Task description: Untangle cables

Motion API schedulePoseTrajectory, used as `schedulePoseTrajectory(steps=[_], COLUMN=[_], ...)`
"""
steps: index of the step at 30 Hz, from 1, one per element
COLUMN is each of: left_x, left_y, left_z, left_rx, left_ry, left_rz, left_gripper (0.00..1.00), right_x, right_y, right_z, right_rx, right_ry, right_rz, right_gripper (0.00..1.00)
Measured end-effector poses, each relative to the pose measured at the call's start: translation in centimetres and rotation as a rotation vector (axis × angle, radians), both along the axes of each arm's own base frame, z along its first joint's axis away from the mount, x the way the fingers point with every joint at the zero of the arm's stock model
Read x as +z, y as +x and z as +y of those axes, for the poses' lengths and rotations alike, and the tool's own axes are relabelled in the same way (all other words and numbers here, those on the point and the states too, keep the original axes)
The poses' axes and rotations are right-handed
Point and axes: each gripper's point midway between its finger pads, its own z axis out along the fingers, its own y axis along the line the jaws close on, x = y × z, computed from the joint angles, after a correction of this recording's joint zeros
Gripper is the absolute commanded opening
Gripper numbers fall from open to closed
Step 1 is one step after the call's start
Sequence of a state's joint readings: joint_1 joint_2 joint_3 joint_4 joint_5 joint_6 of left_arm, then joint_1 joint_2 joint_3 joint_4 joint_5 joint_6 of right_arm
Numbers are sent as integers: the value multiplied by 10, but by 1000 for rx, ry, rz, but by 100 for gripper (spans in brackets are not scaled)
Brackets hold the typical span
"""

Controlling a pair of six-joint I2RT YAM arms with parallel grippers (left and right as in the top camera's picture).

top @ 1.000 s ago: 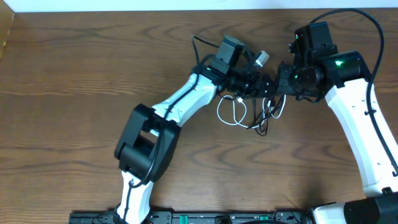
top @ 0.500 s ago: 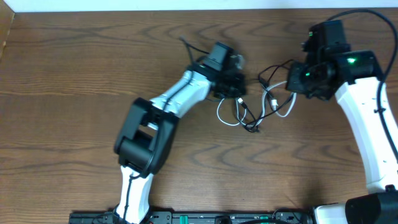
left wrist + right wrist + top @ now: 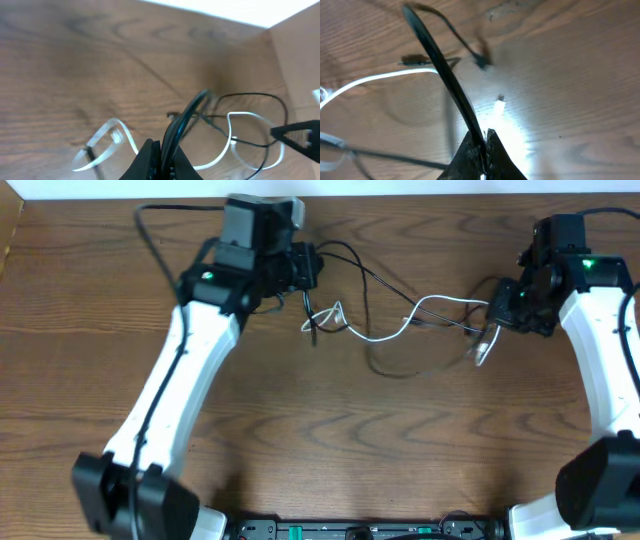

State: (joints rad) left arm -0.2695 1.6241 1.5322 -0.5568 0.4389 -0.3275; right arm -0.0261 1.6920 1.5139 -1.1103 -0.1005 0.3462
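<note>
The two cables are drawn out in a line between my grippers, above the table. The black cable runs from my left gripper down to the right. My left gripper is shut on a doubled strand of the black cable. The white cable sags in a wave, with a small loop under the left gripper and a plug end hanging by the right one. My right gripper is shut on the black cable, jaws pinching it. The white cable passes beyond. The cords still cross near the middle.
The table's back edge and a white wall strip lie just behind both grippers. The left arm's thick black wire arcs over the back left. The arms' base rail lines the front edge.
The grippers have pulled apart: the left one went up and left and shut on the black cable, the right one moved right. The tight tangle has stretched into a long line.
</note>
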Motion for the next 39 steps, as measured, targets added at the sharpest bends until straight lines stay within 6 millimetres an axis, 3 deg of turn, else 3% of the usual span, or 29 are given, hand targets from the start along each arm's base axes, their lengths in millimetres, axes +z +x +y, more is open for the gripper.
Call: schedulePoseTrajectory(steps=[1,4,7,10,16,26,30,39], left_x=[7,19,30,44,75,118,136,181], left_y=[-1,-1,1,2,-4,-5,-6,-14], left_z=[5,18,32,38,25,5,2,-2], left_rx=[7,32,63,69,-1,-89,-94,-112], left_ry=[-2,-4,-7,-25,-102,-255,-304,-430], left_rz=[-15,-48,-74,-117,-203,-313,-354,-441], left_gripper=[7,7,7,7,7,7,7,7], right_x=[-1,-2,0,0,3,27,34,38], right_y=[1,3,7,10,13,19,19,16], right_z=[1,4,0,-8,-9,51,69,82], right_rx=[9,32,39,35,65,369,458,531], right_ry=[9,21,20,19,57,318,371,386], right_rz=[-1,-7,-28,-40,-62,-203,-242,-264], right_gripper=[6,43,61,72,79,80,85,87])
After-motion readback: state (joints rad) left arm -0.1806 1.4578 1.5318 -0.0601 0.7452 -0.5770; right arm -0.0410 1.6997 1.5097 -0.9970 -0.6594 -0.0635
